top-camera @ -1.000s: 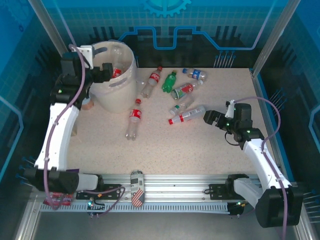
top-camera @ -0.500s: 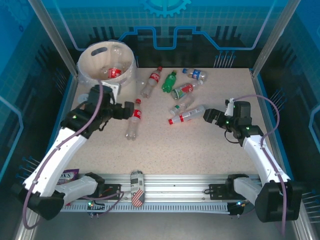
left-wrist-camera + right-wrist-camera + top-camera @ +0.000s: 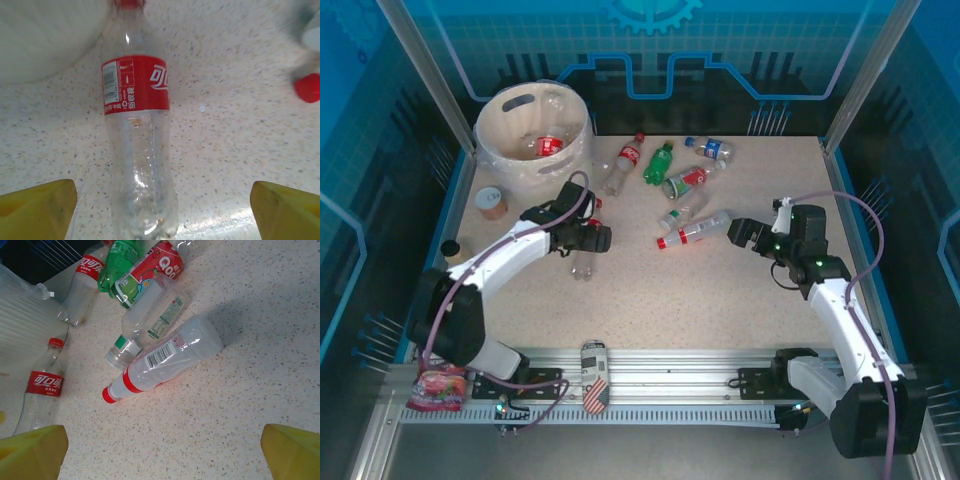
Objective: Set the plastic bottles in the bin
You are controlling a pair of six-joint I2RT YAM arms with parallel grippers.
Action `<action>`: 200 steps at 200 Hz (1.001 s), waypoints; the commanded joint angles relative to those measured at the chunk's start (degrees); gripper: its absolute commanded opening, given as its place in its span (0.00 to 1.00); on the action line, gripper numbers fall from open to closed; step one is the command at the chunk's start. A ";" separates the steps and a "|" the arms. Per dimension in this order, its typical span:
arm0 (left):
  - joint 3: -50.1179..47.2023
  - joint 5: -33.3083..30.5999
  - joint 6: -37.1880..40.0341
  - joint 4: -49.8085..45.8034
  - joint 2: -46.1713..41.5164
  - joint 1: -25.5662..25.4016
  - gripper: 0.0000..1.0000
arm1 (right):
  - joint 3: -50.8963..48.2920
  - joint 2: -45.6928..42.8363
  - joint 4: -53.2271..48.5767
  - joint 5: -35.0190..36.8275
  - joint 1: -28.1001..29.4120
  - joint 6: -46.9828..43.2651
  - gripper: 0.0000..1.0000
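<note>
The left gripper (image 3: 594, 238) hangs wide open over a clear red-labelled plastic bottle (image 3: 136, 125) lying on the speckled table (image 3: 700, 290) beside the large cream-white round bin (image 3: 525, 172). The right gripper (image 3: 740, 233), equally wide, faces a clear red-capped bottle (image 3: 165, 360) lying mid-table

A red-labelled bottle (image 3: 141, 145) lies on the speckled table (image 3: 235, 145) between the wide-spread yellow fingers (image 3: 37, 210).
</note>
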 commanded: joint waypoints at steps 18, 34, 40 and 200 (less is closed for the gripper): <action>-1.65 0.43 -3.34 5.25 5.18 0.40 0.85 | -2.00 -2.35 -1.87 1.19 -0.96 -1.03 1.00; -1.90 0.45 -3.79 5.09 6.92 0.10 0.81 | -2.19 -2.27 -1.60 1.02 -0.95 -0.96 1.00; -2.16 0.34 -3.85 5.04 7.36 0.01 0.79 | -2.26 -2.21 -1.44 0.96 -0.97 -0.85 1.00; 3.73 -0.18 -1.66 3.00 10.91 -4.29 0.98 | -2.59 -1.33 -0.29 0.27 -1.07 -0.96 1.00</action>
